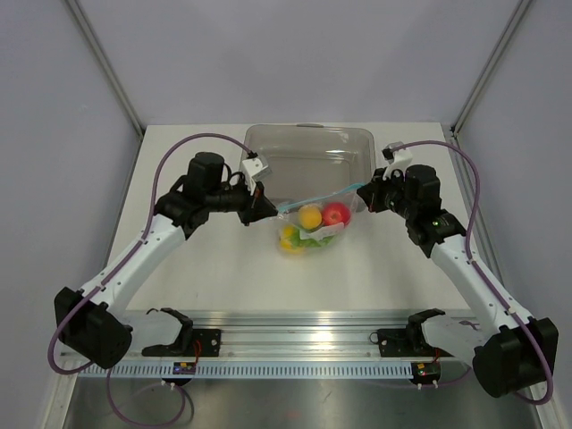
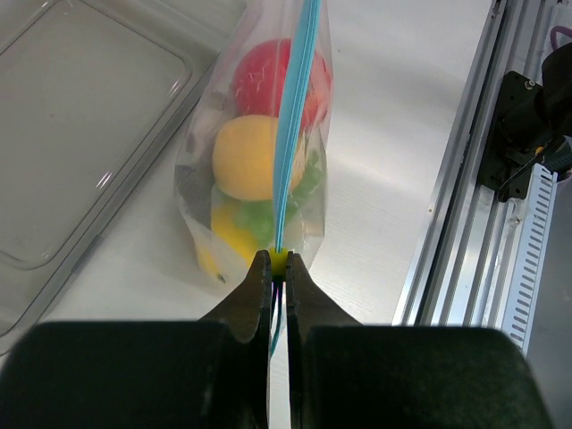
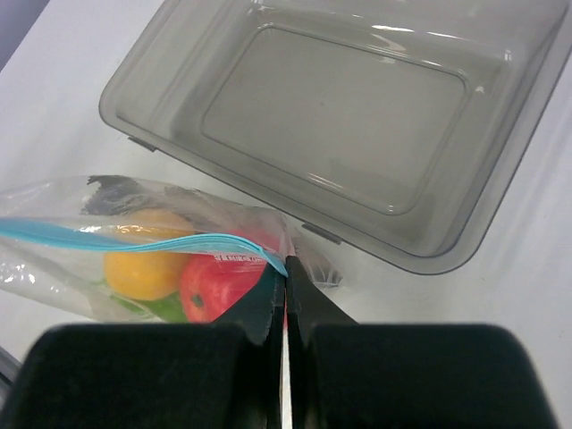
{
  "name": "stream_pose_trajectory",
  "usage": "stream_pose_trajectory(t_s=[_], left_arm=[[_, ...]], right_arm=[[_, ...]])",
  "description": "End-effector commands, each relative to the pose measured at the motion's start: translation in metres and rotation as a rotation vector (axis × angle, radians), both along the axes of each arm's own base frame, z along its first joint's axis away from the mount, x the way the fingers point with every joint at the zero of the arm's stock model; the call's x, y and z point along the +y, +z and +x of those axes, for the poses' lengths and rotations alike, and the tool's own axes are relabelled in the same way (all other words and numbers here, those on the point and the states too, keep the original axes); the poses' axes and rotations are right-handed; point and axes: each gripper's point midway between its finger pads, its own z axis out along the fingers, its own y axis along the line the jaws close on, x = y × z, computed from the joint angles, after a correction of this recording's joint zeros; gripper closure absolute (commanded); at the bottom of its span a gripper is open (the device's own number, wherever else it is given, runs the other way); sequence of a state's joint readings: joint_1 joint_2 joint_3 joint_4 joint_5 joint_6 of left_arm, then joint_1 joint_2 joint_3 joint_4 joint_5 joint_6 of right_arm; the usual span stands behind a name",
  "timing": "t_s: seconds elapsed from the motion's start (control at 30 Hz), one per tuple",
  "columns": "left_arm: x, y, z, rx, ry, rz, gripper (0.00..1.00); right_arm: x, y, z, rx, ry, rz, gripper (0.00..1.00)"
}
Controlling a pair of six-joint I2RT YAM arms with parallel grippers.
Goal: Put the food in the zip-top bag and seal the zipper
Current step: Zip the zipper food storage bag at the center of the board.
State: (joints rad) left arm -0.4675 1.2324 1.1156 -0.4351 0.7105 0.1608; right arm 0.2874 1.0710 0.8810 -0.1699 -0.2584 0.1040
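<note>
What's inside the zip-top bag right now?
Visible: red round fruit, orange fruit, yellow fruit, green pieces. A grey shape, maybe the fish, is partly covered; anything underneath is hidden.

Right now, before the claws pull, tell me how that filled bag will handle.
Probably floppy: the zip-top bag is thin, crinkled film gripped at its ends by the left claw and right claw. Likely bottom-heavy, since the round fruits bunch below the zipper, which looks stiffer and may bow rather than crumple.

Black left claw [image 2: 279, 266] clamped thin teal-blue zipper strip [image 2: 293, 134], clear crinkly plastic bag [image 2: 198, 183] held red round fruit [image 2: 257, 80], orange round fruit [image 2: 243, 156], on white counter [image 2: 393, 134]
</note>
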Motion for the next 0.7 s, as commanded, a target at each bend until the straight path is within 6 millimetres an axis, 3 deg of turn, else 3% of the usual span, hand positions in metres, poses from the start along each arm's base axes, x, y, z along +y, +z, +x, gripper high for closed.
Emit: stream_pose_trajectory(t_s=[0.0, 0.17, 0.33, 0.57, 0.6, 0.63, 0.67], left_arm=[[0.016, 0.01, -0.01, -0.01, 0.033, 0.023, 1.0], [0.023, 0.031, -0.009, -0.089, 0.053, 0.024, 1.0], [0.023, 0.02, -0.007, -0.075, 0.058, 0.035, 1.0], [0.016, 0.021, -0.007, -0.041, 0.04, 0.009, 1.0], [0.014, 0.024, -0.004, -0.036, 0.055, -0.003, 1.0], [0.015, 0.024, 0.0, -0.025, 0.077, -0.002, 0.99], [0.015, 0.021, 0.006, -0.015, 0.105, 0.007, 0.83]], right_arm=[[-0.045, 0.007, 0.019, -0.038, -0.228, -0.021, 1.0], [-0.048, 0.012, 0.022, -0.044, -0.255, 0.003, 1.0], [-0.047, 0.013, 0.025, -0.043, -0.259, 0.021, 1.0], [-0.038, 0.021, 0.024, -0.049, -0.206, 0.03, 1.0], [-0.037, 0.022, 0.023, -0.047, -0.197, 0.027, 0.94], [-0.036, 0.023, 0.023, -0.049, -0.19, 0.025, 0.59], [-0.035, 0.024, 0.022, -0.048, -0.175, 0.013, 0.44]])
